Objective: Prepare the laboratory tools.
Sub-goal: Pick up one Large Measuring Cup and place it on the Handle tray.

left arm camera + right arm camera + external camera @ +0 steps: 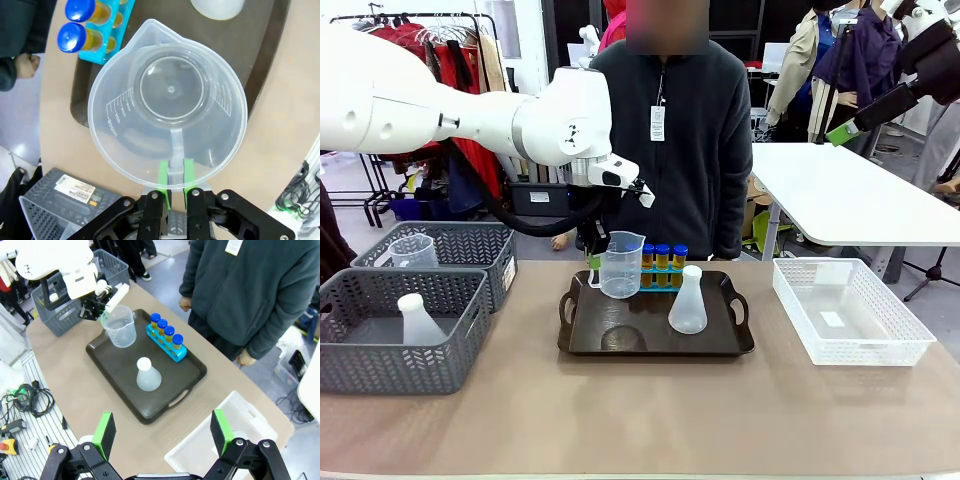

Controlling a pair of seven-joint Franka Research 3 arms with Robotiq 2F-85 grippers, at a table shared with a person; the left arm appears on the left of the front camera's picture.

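**Beaker Arriving on the Lab Tray**

I am holding the clear measuring beaker (167, 112) by its handle, my left pincer (175, 172) closed tight, its green pads pinching the handle from both sides. In the front view the beaker is sitting at the centre of the frame, over the rear left part of the dark tray (620, 346); whether its base is touching the tray I cannot tell. The beaker is empty.

On the tray, the blue rack of blue-capped tubes (663, 263) is standing along the rear edge, just behind the beaker, the tubes holding amber-yellow liquid. The white conical flask (687, 301) is standing upright right of centre on the tray, apart from the beaker; I cannot tell whether anything is in it.

My right pincer (163, 434) is hanging wide open at the bottom of its own view, gripping nothing, well above the bench (640, 420).

At the left of the front view, two grey baskets (390, 335) are sitting on the bench: the nearer one is holding another flask (417, 319), the farther one another clear beaker (414, 250). The white basket (848, 310) at the right is holding nothing but a small label.

As I judge it, tubes and flask are placed; releasing the beaker is what is left.
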